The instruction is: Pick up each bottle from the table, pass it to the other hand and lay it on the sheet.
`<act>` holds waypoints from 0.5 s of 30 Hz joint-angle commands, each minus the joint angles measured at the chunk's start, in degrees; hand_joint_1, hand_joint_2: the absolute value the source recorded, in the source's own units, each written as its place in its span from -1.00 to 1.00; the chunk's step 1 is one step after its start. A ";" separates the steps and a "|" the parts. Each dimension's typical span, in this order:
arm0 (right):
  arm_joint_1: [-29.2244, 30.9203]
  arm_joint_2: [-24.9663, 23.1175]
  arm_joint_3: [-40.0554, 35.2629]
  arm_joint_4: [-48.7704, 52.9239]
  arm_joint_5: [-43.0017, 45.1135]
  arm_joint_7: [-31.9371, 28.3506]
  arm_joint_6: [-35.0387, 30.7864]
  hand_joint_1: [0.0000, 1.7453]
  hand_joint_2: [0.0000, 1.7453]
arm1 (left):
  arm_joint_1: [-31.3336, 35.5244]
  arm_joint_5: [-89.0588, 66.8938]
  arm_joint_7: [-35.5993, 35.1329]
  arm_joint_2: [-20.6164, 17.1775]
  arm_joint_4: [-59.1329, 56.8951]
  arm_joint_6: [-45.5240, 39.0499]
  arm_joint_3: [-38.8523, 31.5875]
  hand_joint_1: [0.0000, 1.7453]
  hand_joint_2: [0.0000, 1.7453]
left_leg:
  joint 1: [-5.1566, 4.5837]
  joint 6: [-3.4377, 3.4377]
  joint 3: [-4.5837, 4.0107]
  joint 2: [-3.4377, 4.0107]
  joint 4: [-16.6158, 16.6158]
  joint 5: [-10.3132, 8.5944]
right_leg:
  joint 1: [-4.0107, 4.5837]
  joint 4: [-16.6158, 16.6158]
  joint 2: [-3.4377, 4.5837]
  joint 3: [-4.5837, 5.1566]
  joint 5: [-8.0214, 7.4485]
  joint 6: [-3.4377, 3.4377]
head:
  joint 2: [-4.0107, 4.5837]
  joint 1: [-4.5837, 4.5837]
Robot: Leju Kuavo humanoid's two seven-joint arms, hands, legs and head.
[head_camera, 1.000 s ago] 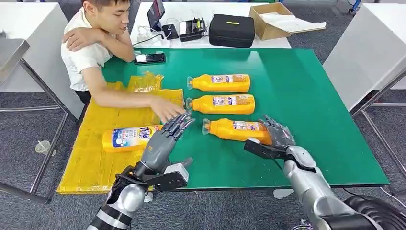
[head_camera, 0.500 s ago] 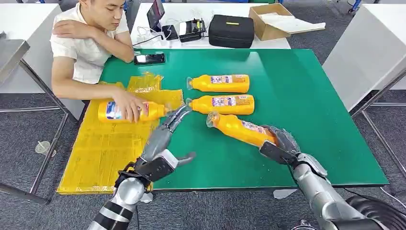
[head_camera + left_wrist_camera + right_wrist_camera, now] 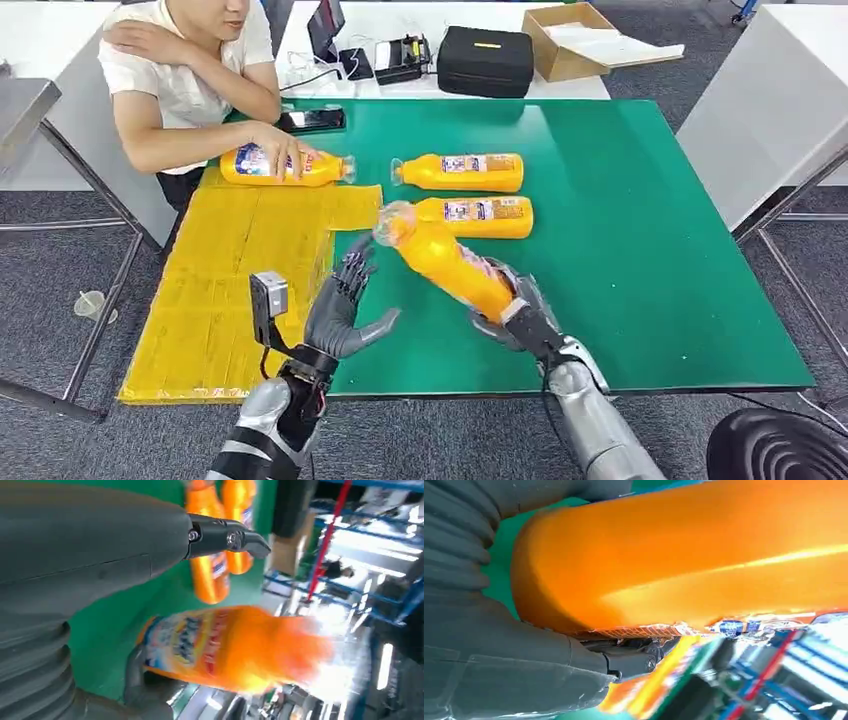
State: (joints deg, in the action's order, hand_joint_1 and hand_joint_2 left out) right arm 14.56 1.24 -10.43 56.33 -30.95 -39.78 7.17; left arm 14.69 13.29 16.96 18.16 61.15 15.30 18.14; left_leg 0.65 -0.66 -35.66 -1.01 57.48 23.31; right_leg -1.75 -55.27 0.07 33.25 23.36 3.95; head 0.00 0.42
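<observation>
While the right hand (image 3: 512, 312) grips the orange bottle (image 3: 452, 265) round its base end, lifted off the green table (image 3: 640, 220) with its cap end tilted up toward the left, the left hand (image 3: 343, 312) waits just beside it, fingers spread wide, palm facing the bottle, holding nothing. Judged step: the hand-over, right to left. To do it well, the left hand prob. needs to close round the mid-body, near the label, clear of the right hand's fingers, and the right shouldn't let go until that grip looks firm; the smooth, rounded body may slip or roll.

Other things: two more bottles (image 3: 460, 172) lie side by side on the table beyond the held one, w/ the nearer (image 3: 478, 216) right behind its cap end, so a swing fwd could knock it. A person's hand (image 3: 285, 155) rests on another bottle (image 3: 285, 165) at the far edge of the yellow sheet (image 3: 220, 290). That arm sits by the drop area; the near part of the sheet looks free.
</observation>
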 commanded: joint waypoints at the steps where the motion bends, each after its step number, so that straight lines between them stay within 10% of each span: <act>1: 0.27 -6.93 -8.96 4.13 0.57 -0.22 -2.92 1.00 1.00 | 0.87 6.29 -1.10 1.28 -6.09 4.30 1.55 -1.00 1.00 | 0.02 0.01 0.06 0.19 0.02 0.09 | 0.04 0.01 0.13 -0.04 0.04 -0.14 | 0.00 0.00; 15: 2.36 -11.03 -15.43 -9.11 -4.99 0.59 -6.48 1.00 1.00 | 4.80 6.69 4.28 1.84 0.22 -3.99 1.78 -1.00 1.00 | 0.03 0.00 -0.12 0.07 0.03 0.04 | 0.05 -0.01 -0.01 0.14 0.03 -0.13 | 0.00 0.00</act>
State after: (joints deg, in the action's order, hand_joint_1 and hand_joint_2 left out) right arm 13.90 -7.76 -20.96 58.07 -33.71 -39.67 2.05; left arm 15.84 17.31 20.64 18.56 59.56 14.62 20.06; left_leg 0.66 -0.66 -35.83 -0.99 57.47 23.31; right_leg -1.75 -55.27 0.07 33.45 23.37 3.95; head 0.00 0.42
